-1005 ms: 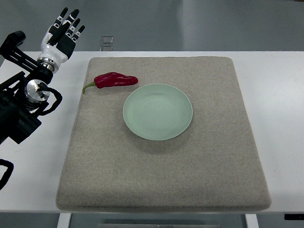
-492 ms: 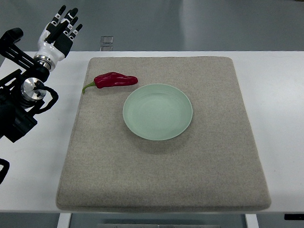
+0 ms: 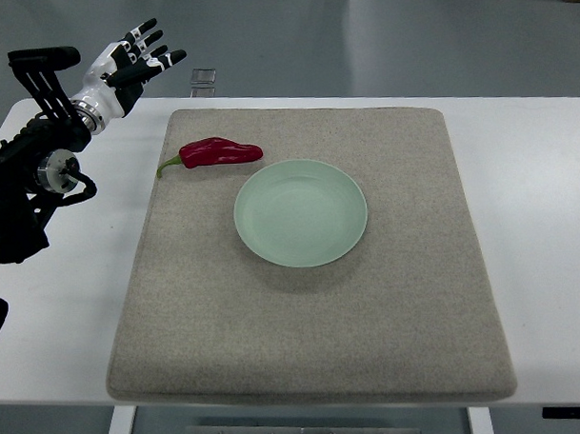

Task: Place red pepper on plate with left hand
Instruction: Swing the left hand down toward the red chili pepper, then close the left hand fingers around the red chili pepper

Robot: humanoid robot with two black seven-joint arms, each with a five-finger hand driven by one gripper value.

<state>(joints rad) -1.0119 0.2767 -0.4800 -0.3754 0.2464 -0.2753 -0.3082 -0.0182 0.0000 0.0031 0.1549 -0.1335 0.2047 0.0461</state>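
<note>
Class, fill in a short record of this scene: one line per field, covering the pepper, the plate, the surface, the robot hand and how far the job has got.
pepper: red pepper, lying on the mat, stem toward the left, just beyond the plate's far-left rim
plate: pale green plate, empty, near the mat's middle
surface: grey mat on a white table
left hand: open, fingers spread, raised over the table's far-left corner, apart from the pepper
right hand: not in view
progress: pepper not yet grasped
</note>
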